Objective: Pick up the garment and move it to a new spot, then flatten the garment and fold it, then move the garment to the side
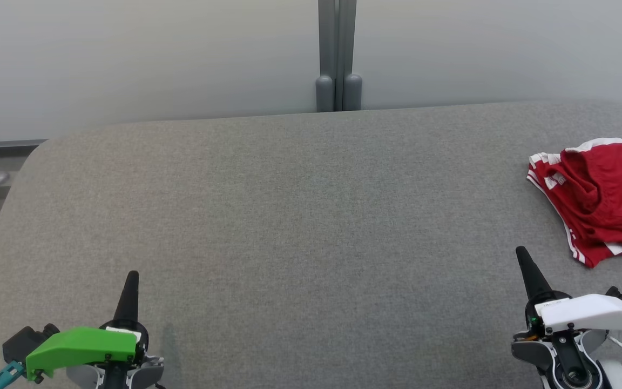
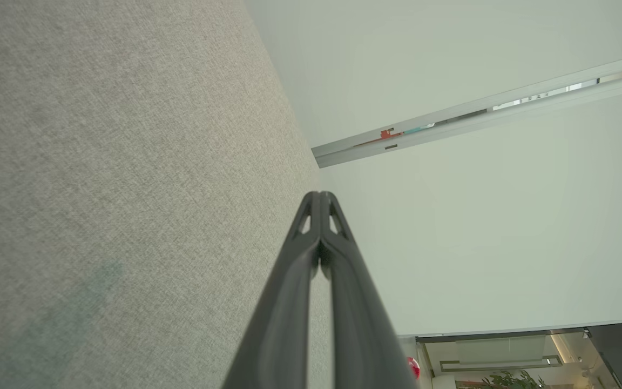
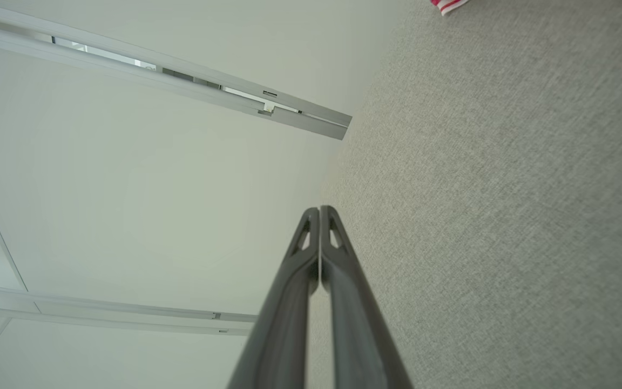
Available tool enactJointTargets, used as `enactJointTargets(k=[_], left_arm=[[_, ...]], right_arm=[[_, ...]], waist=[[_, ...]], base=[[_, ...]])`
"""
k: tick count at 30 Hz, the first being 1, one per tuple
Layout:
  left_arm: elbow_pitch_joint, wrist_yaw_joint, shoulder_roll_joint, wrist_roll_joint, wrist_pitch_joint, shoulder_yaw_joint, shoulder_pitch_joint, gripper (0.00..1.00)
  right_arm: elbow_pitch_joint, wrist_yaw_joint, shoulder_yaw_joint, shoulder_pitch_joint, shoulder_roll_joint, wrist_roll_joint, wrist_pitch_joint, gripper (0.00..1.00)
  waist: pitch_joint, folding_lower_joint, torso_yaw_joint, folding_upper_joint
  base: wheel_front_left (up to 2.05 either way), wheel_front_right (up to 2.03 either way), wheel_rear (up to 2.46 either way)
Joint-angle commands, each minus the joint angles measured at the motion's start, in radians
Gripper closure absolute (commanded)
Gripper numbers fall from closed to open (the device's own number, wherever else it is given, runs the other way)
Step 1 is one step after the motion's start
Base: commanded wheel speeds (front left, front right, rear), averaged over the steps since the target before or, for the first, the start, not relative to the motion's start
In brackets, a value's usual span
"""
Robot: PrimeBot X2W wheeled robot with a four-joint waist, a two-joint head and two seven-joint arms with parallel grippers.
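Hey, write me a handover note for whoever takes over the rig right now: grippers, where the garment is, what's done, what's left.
Left gripper: shut, empty, low on the robot's left over the grey table.
Right gripper: shut, empty, near the garment, not touching it.
Garment: red, crumpled at the table's right side, running out of the head view.
Done: nothing visible; it is neither flat nor folded.
Left: pick up, move, flatten, fold, set aside.
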Motion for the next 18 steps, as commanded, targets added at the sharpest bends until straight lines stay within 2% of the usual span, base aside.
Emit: enactJointTargets(k=[1,18], left_arm=[[-0.009,-0.009,-0.002,-0.022,0.006,0.012,-0.027,1.0],[-0.014,-0.042,-0.011,-0.137,0.046,0.059,-0.039,1.0]], right_arm=[[-0.01,0.0,-0.004,-0.022,-0.005,0.026,0.005,1.0],[-0.009,0.0,-0.018,-0.031,-0.006,0.174,0.036,1.0]], waist=[[0.001,0.0,0.0,0.0],[0.009,0.0,-0.002,0.0]], base=[[0.0,0.0,0.0],[0.0,0.0,0.0]])
